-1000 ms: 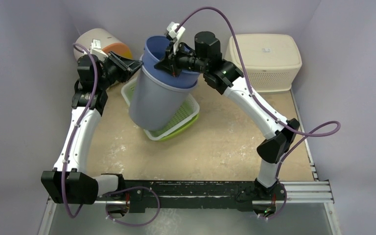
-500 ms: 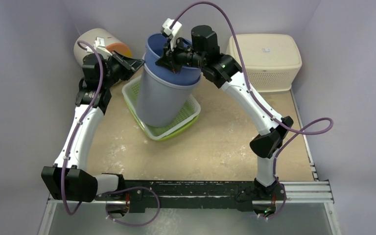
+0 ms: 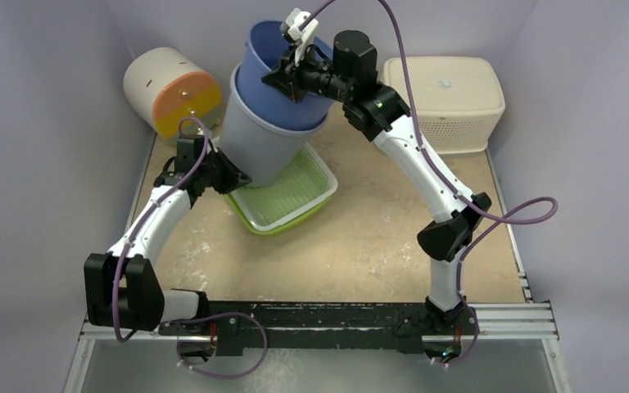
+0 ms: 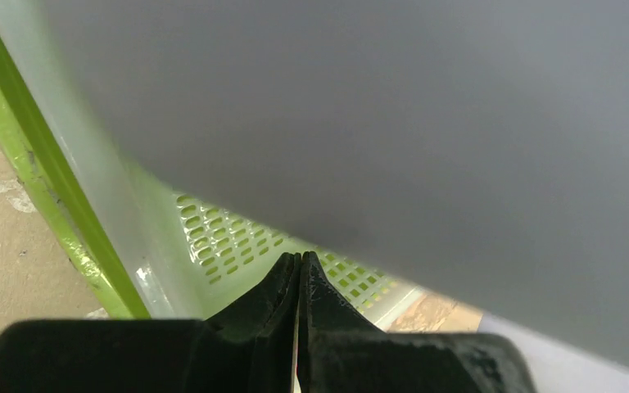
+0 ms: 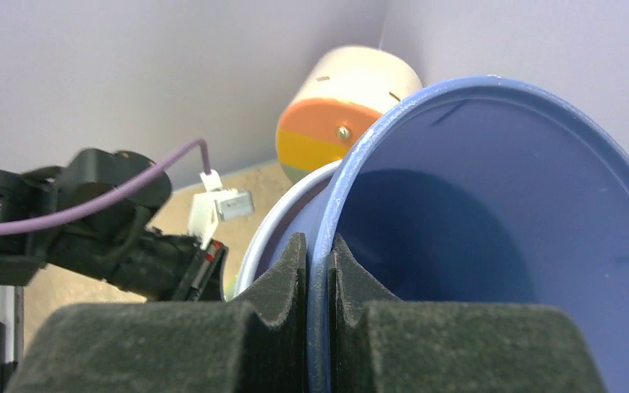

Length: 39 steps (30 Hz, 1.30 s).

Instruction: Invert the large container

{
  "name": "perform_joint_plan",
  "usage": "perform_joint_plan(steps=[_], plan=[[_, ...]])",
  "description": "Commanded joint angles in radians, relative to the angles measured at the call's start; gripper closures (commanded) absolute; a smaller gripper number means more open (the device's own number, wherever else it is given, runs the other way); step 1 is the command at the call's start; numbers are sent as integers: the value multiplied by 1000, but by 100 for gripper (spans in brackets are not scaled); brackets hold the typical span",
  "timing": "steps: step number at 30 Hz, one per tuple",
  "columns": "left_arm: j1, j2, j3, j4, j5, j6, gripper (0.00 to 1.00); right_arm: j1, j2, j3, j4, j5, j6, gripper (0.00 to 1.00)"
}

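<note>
Right claw [image 3: 293, 78] was clamped on the near rim of the blue inner bucket [image 3: 272, 61]; the wrist view showed one finger on each side of that rim [image 5: 321, 246].

The blue bucket sat nested in the large container [image 3: 264, 143], a grey bucket. The pair was held off the desk [image 3: 368, 246] and tilted. The mouth faced up and toward the back wall, and the base hung low over the far-left corner of the green mesh basket [image 3: 299, 196].

Left claw [image 3: 233, 176] was pressed fully together and held nothing. It sat just beside the lower left wall of the large container [image 4: 393, 115], over the basket's left edge [image 4: 45, 176]. Contact with the wall could not be told.

Edges and room:
- Back wall was close behind the blue rim
- The cream cylinder with an orange and yellow face [image 3: 170, 92] lay to the left, near the container's upper wall
- The cream perforated bin [image 3: 446, 94] stood to the right, beyond the right arm's wrist
- Bare desk lay open in front of the basket, between the two arms
</note>
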Motion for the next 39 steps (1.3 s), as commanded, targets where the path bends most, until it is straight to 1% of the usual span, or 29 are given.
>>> perform_joint_plan(steps=[1, 5, 8, 9, 10, 11, 14, 16, 19, 23, 27, 30, 37, 39], plan=[[-4, -27, 49, 55, -3, 15, 100, 17, -103, 63, 276, -108, 27, 100], [-4, -18, 132, 0, -12, 34, 100, 22, -97, 39, 204, -117, -8, 100], [-4, -22, 186, -43, -17, 40, 100, 33, -96, 31, 122, -82, -62, 100], [-4, -27, 198, -52, -24, 40, 98, 34, -107, 20, 114, -65, -70, 100], [-4, -31, 210, -61, -31, 41, 89, 34, -121, 3, 121, -47, -76, 100], [-3, -35, 218, -71, -39, 44, 82, 34, -139, -8, 133, -28, -86, 100], [-4, -40, 229, -82, -43, 45, 70, 34, -152, 41, 126, 11, -115, 100], [-3, -44, 237, -88, -42, 45, 52, 34, -150, 100, 108, 35, -139, 100], [-3, -54, 250, -111, -59, 63, 46, 30, -181, 113, 129, 63, -148, 100], [1, -66, 250, -132, -77, 75, 43, 22, -239, 67, 195, 65, -115, 100], [4, -77, 246, -138, -79, 80, 43, 12, -261, 76, 215, 53, -84, 100], [6, -84, 252, -149, -89, 91, 43, 2, -290, 51, 259, 56, -54, 100], [11, -109, 270, -206, -132, 143, 45, -27, -384, -109, 387, 203, -46, 100], [14, -117, 260, -210, -133, 144, 45, -30, -421, -174, 444, 272, -60, 100]])
